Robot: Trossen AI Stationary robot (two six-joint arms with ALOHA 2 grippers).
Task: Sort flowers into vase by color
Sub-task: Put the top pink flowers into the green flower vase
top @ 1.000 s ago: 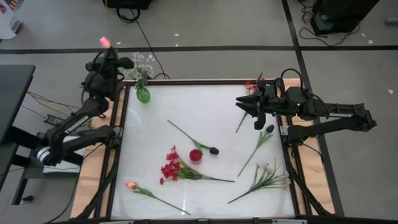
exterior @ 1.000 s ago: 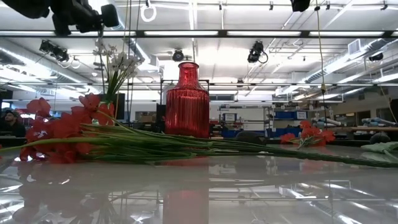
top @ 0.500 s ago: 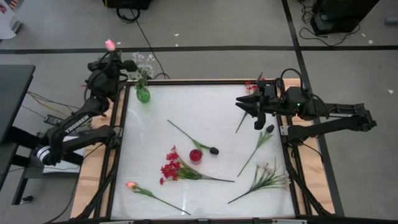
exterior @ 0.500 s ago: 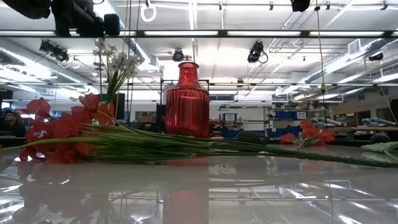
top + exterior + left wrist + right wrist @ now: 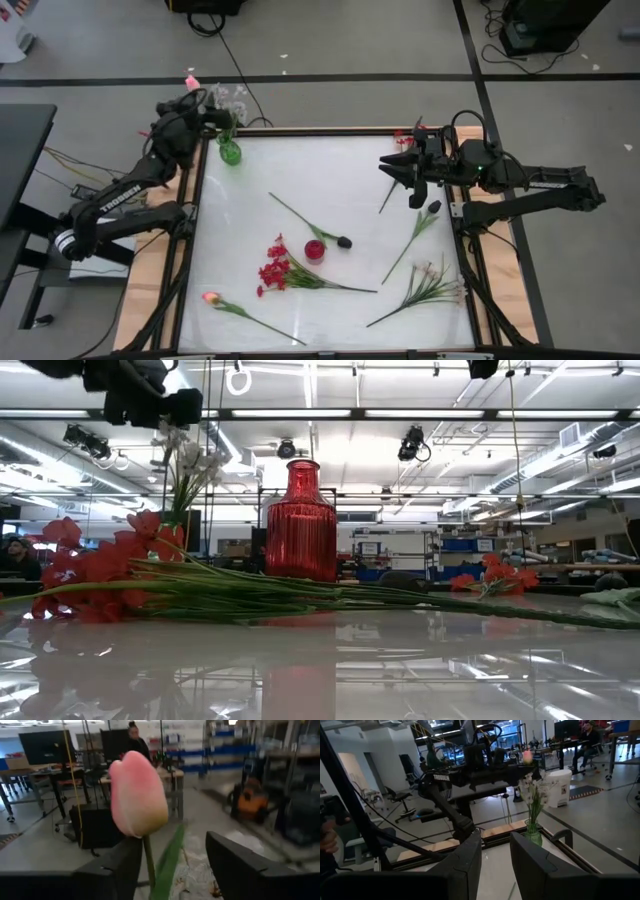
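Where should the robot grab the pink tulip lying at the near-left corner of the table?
Probably at the bare middle of the stem of the pink tulip, coming straight down from above. It lies flat on the table, with clear surface on both sides, and the bud would crush.

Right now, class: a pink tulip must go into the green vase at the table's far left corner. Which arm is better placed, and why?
The left. Its gripper already has the pink tulip upright between its opening fingers, beside the green vase. The right gripper is open and empty across the table.
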